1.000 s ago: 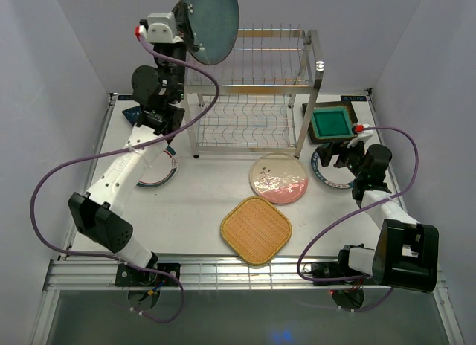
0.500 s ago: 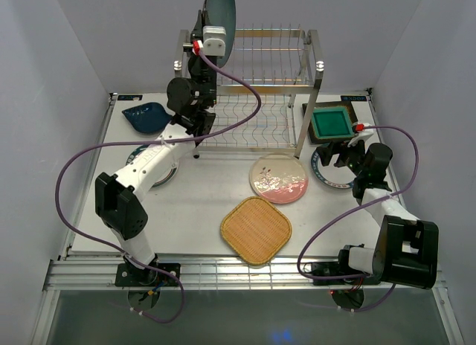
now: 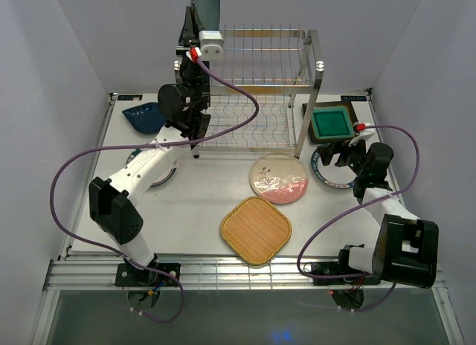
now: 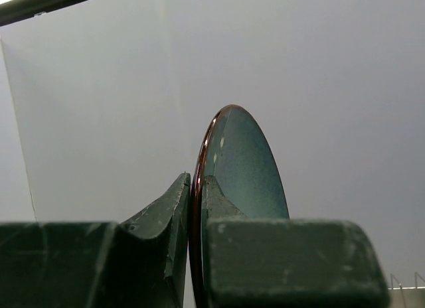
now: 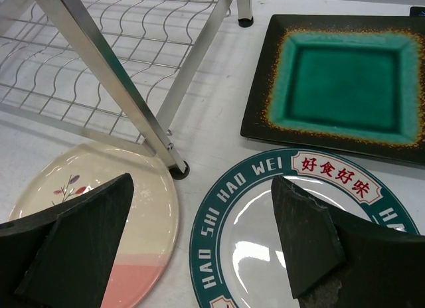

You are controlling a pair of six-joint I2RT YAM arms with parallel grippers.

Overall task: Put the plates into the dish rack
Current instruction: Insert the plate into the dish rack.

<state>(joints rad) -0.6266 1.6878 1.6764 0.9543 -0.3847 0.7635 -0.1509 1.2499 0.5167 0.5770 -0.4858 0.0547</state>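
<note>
My left gripper (image 3: 196, 21) is shut on the rim of the dark teal speckled plate (image 3: 207, 3) and holds it high and edge-on over the top left corner of the dish rack (image 3: 256, 85). In the left wrist view both fingers pinch the plate (image 4: 246, 162) at its brown rim, with the gripper (image 4: 196, 188) upright. My right gripper (image 3: 343, 155) is open and empty well above a white teal-rimmed plate (image 5: 252, 255). The green square plate (image 3: 332, 123), pink-cream floral plate (image 3: 280, 178) and orange woven plate (image 3: 255, 230) lie on the table.
A dark blue leaf-shaped dish (image 3: 141, 116) and another white rimmed plate (image 3: 160, 170) lie left of the rack, partly under my left arm. The rack's front right post (image 5: 126, 89) stands between the pink-cream plate (image 5: 153, 222) and the green plate (image 5: 345, 79).
My left arm has swung in toward the rack's top left corner and turned the teal plate from face-on to edge-on. The right arm has not moved.
</note>
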